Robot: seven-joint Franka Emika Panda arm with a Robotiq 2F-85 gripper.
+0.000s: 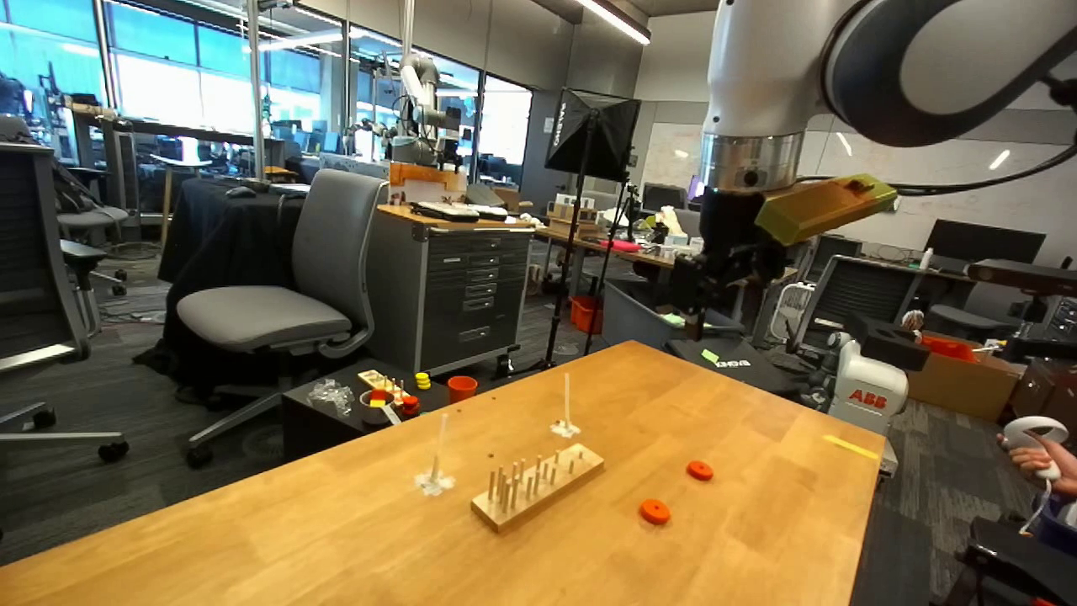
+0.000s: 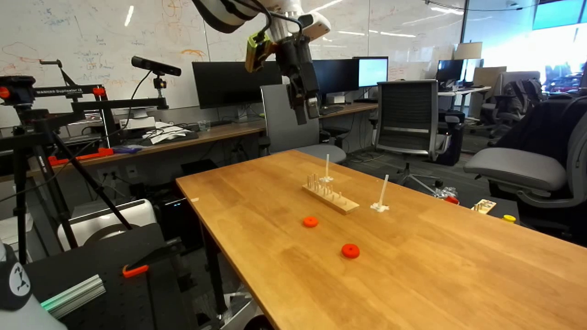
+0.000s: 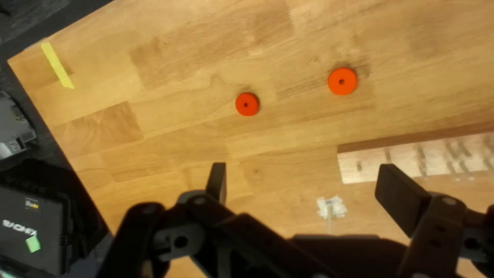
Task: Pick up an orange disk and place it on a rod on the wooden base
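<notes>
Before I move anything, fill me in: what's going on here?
The gripper hangs open above the tabletop, holding nothing. One orange disk lies flat there, and a second orange disk lies apart from it. Neither is on the wooden base, so the placing is yet to be done. At the edge of an exterior view, a hand holds a white controller.

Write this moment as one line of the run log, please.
gripper: open, empty, above table | two orange disks: lying apart on table | wooden base: carrying no disk | status: pick not yet done
</notes>
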